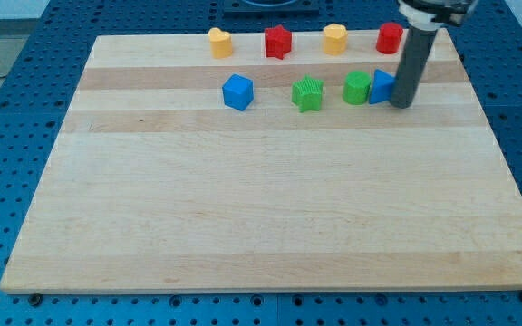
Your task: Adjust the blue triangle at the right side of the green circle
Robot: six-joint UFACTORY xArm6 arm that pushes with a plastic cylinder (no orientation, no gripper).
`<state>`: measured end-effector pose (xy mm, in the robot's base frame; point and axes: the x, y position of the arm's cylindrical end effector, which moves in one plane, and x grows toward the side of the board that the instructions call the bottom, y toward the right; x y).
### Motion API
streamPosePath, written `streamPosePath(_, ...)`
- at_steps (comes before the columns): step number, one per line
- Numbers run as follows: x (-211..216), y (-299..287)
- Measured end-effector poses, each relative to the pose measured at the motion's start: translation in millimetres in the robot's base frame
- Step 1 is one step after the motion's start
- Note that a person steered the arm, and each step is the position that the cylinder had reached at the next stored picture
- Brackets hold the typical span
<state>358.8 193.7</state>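
Note:
The blue triangle (381,87) lies near the view's top right, touching the right side of the green circle (357,88). My tip (402,104) rests on the board right against the blue triangle's right side; the dark rod rises from it toward the view's top and hides the triangle's right edge.
A green star (308,93) and a blue cube (237,91) lie left of the green circle in the same row. Along the top edge sit a yellow heart (219,42), a red star (278,41), another yellow block (334,39) and a red block (389,38).

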Motion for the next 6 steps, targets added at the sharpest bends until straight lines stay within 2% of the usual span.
streamPosePath(2, -18.2, 27.6)
streamPosePath(3, -51.1, 2.2)
streamPosePath(4, -51.1, -75.4)
streamPosePath(6, -50.6, -80.7)
